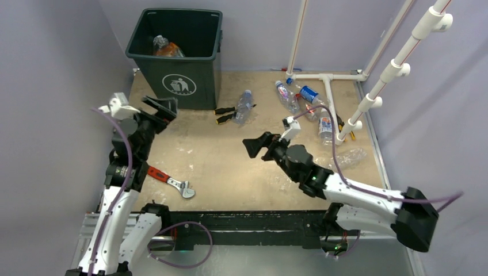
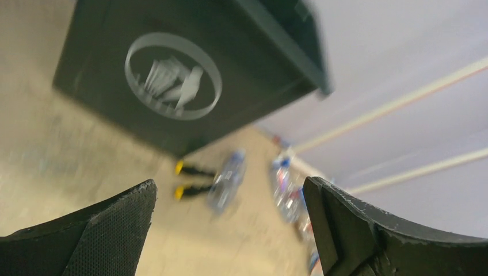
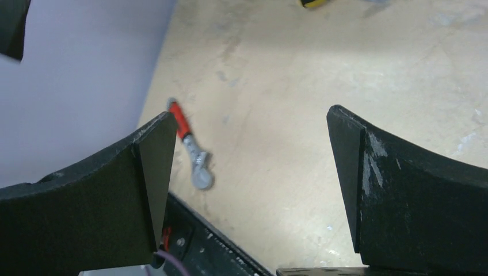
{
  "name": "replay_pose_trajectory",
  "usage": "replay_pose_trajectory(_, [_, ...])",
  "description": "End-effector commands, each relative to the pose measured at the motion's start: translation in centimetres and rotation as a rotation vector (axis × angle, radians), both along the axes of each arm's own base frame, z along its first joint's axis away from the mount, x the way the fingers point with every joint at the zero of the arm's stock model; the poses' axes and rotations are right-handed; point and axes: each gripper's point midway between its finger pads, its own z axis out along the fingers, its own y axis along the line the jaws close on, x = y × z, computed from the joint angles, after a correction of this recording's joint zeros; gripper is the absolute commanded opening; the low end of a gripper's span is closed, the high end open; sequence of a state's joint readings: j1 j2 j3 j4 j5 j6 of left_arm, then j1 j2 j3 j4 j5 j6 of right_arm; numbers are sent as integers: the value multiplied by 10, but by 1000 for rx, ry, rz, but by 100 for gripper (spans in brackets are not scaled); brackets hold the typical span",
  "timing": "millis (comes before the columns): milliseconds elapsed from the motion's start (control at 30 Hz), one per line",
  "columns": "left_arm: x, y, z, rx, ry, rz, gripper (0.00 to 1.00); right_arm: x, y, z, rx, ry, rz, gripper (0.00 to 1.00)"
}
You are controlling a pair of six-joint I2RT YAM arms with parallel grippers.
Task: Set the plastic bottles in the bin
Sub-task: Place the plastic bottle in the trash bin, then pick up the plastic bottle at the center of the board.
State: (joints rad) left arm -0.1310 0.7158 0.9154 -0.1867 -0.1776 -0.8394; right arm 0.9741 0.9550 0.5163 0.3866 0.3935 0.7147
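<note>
The dark green bin [image 1: 190,72] stands at the back left and has a bottle [image 1: 167,48] inside it. One plastic bottle [image 1: 244,106] lies mid-table. Several more bottles [image 1: 299,98] lie by the pipes at the back right, and a crushed clear one [image 1: 351,156] lies nearer. My left gripper [image 1: 164,107] hovers open and empty just in front of the bin's logo side. In the left wrist view the bin [image 2: 172,75] fills the top, and a blurred bottle [image 2: 226,181] shows beyond my open left gripper [image 2: 230,230]. My right gripper [image 1: 254,146] is open and empty over the table's middle. In its own view the right gripper [image 3: 253,172] frames table and the head of a wrench.
Two yellow-and-black screwdrivers [image 1: 225,115] lie next to the middle bottle. A red-handled wrench [image 1: 170,181] lies near the left arm's base, and the same wrench [image 3: 190,149] shows in the right wrist view. A white pipe frame [image 1: 328,80] stands at the back right. Walls close in the left, back and right.
</note>
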Motion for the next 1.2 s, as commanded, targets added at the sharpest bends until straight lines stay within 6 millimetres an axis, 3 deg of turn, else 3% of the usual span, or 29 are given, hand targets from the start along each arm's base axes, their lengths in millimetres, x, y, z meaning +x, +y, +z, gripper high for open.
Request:
replay_pose_trajectory(0, [-18, -29, -80, -15, 225, -166, 99, 47, 3, -34, -4, 117, -129, 99])
replay_pose_trajectory(100, [-32, -34, -112, -4, 294, -213, 99, 73, 12, -62, 1, 208, -132, 99])
replay_pose_trajectory(333, [-54, -48, -147, 10, 336, -305, 96, 123, 37, -88, -81, 204, -145, 99])
replay_pose_trajectory(433, [-56, -47, -153, 23, 328, -307, 96, 148, 41, -101, -123, 218, -171, 99])
replay_pose_trajectory(667, [-50, -45, -169, 78, 368, -289, 99, 202, 20, -142, -198, 273, -274, 99])
replay_pose_trajectory(800, [-53, -51, -173, 63, 367, -317, 99, 228, 18, -154, -224, 266, -296, 99])
replay_pose_trajectory(1167, [-57, -62, -177, 72, 371, -378, 99, 253, 40, -169, -148, 245, -248, 99])
